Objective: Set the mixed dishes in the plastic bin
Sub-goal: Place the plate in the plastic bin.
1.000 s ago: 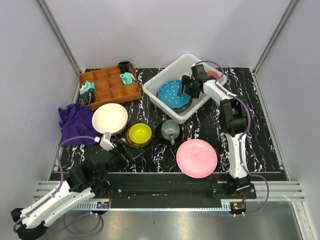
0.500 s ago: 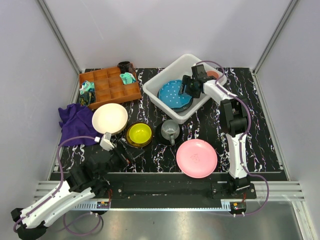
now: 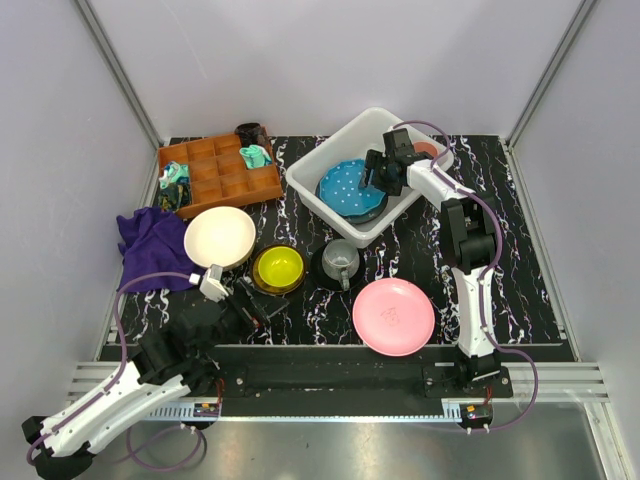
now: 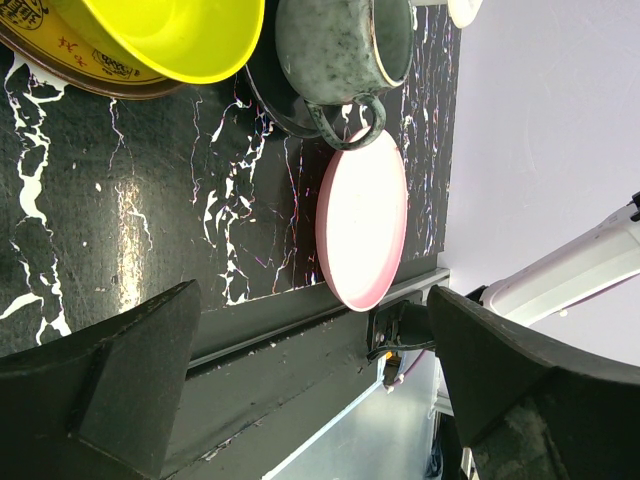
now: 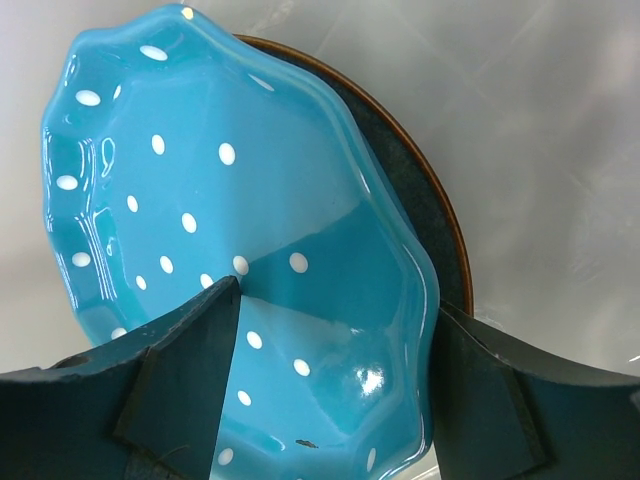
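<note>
Honestly nothing has moved since a second ago. The right gripper (image 3: 384, 172) still hangs in the plastic bin (image 3: 310, 172), jaws spread wide just over the blue dotted plate (image 3: 345, 186), which lies on the grey-blue plate (image 5: 420, 180). The left gripper (image 3: 252, 300) stays well above the table by the yellow bowl (image 3: 278, 267), jaws fully open and empty. The cream bowl (image 3: 219, 236), grey mug (image 3: 341, 258) and pink plate (image 3: 393, 316) are all still on the table (image 3: 520, 250).
</note>
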Motion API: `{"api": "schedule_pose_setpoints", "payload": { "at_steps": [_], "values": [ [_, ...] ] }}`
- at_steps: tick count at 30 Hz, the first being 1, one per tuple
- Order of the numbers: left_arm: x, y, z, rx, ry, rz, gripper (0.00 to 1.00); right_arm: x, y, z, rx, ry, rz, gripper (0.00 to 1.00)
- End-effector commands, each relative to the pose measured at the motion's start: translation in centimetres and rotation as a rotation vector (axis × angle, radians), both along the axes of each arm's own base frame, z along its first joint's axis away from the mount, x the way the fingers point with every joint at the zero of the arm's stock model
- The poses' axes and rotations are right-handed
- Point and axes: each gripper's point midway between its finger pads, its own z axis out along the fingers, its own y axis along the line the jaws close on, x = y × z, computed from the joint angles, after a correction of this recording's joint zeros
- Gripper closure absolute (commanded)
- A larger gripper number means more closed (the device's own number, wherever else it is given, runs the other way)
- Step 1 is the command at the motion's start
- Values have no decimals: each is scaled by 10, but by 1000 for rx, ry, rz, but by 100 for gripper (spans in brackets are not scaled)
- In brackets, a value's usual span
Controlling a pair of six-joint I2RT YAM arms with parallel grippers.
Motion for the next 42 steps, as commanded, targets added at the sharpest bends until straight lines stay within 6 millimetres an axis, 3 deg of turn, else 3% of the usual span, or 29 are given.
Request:
{"api": "schedule_pose_setpoints", "payload": {
  "at_steps": [1,15,24,34,42],
  "values": [
    [3,-2,7,-24,-18,9,1,-3,-13,13,-38,-9,-18,22],
    [3,-2,6,-23,-18,7,1,-5,5,12,46,1,40,13],
    [3,-2,5,-30,-19,10,1,-5,18,20,107,-16,97,12],
    [2,-2,2,-24,-11,8,1,-4,-3,21,15,-36,37,12],
    [2,-1,3,-28,-14,11,1,-3,-4,32,13,-56,20,12]
  ]
}}
